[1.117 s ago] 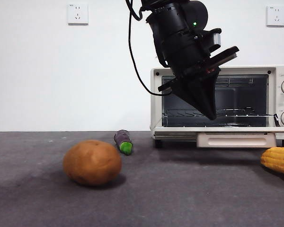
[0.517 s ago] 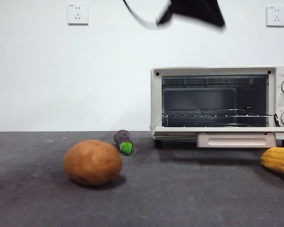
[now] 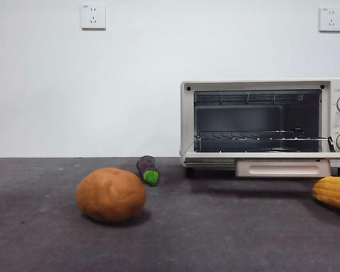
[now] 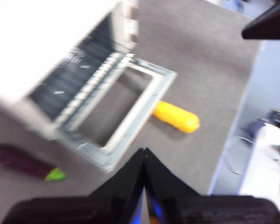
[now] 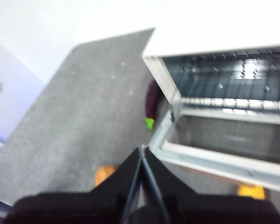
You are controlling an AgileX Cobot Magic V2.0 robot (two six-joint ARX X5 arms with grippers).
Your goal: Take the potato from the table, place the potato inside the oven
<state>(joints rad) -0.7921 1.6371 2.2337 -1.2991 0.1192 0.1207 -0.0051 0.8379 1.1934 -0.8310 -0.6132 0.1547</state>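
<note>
1. Big dark arm that hung in front of the cream-white boxy toaster oven [image 3: 266,122] a second ago has lifted out of the front view; nothing above the oven now.
2. Oven door is down flat, wire rack bare, cavity empty. So the way in looks clear; judged: pick step not yet begun.
3. Large rounded orange-brown potato [image 3: 110,194] sits untouched on the flat dark grey table [image 3: 215,238], well left of the oven and nearer the camera, same spot as before.
4. Small purple eggplant with green tip [image 3: 148,169] lies just left of the oven; yellow corn cob [image 3: 333,192] below the oven's right end.
5. Left gripper [image 4: 144,154]: black jaws pressed together, holding nothing, high above the oven's open door.
6. Right gripper [image 5: 142,151]: jaws closed to a point, empty, also high above the oven front, potato [image 5: 105,175] showing beside its tip.
</note>
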